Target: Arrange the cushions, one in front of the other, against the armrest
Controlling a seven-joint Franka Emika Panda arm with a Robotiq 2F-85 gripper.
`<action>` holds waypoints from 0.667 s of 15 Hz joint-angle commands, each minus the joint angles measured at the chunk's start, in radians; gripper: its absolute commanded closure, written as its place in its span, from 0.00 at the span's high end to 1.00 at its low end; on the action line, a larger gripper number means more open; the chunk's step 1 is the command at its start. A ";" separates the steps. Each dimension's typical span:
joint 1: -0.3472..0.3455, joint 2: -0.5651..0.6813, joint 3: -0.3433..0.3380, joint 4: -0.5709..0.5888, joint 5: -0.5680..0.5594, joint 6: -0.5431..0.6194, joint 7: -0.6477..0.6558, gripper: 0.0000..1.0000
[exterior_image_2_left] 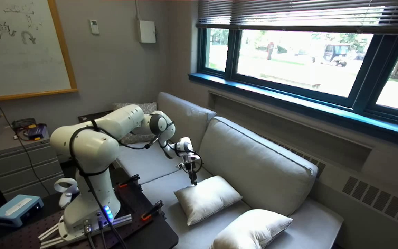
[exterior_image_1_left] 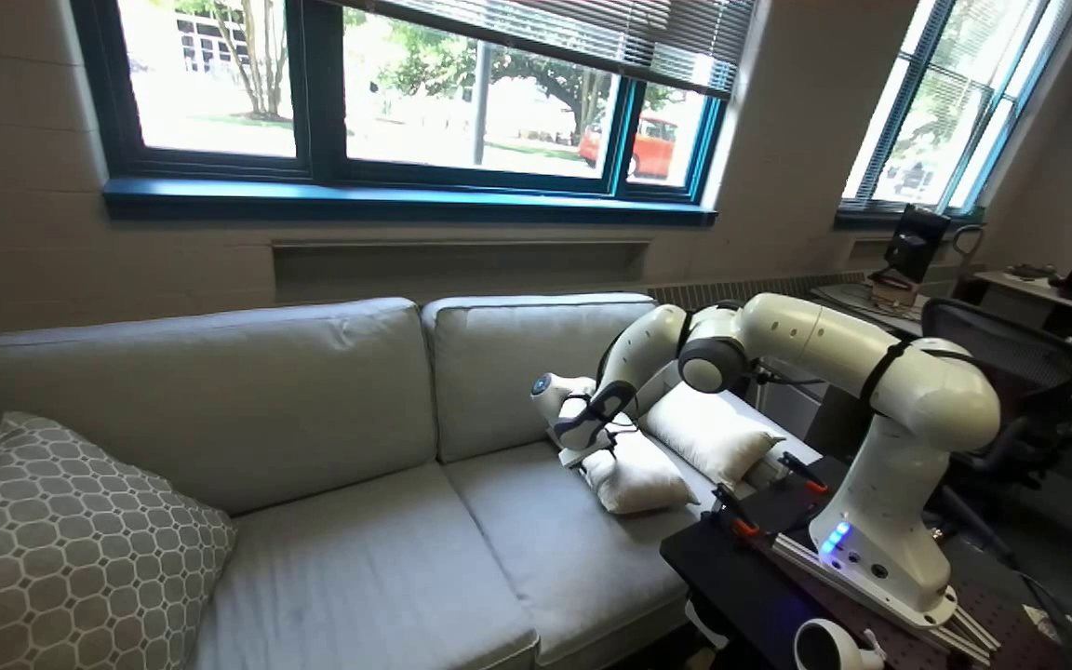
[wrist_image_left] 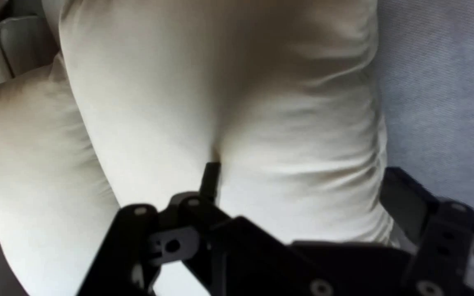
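Two cream-white cushions lie on the right part of the sofa seat. The farther cushion (exterior_image_1_left: 711, 435) (exterior_image_2_left: 254, 230) rests beside the padded armrest (exterior_image_2_left: 318, 223). The nearer cushion (exterior_image_2_left: 207, 197) (exterior_image_1_left: 636, 476) lies at a slant, with a strip of seat between it and its mate in an exterior view. My gripper (exterior_image_2_left: 193, 180) reaches down to that nearer cushion's far-side edge. In the wrist view the gripper (wrist_image_left: 306, 185) stands wide open astride this edge: one finger (wrist_image_left: 210, 181) dents the cushion's top, the other finger (wrist_image_left: 403, 201) is just past its side, over the seat.
The sofa's back cushions (exterior_image_1_left: 536, 372) rise behind the gripper. A grey lattice-patterned pillow (exterior_image_1_left: 80, 549) sits at the sofa's opposite end. The dark robot table (exterior_image_2_left: 150, 228) with clamps (exterior_image_2_left: 152, 211) borders the seat front. A window sill (exterior_image_1_left: 406, 203) runs above.
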 commanded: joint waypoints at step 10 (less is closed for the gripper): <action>-0.160 -0.001 0.080 -0.022 -0.161 -0.043 -0.023 0.16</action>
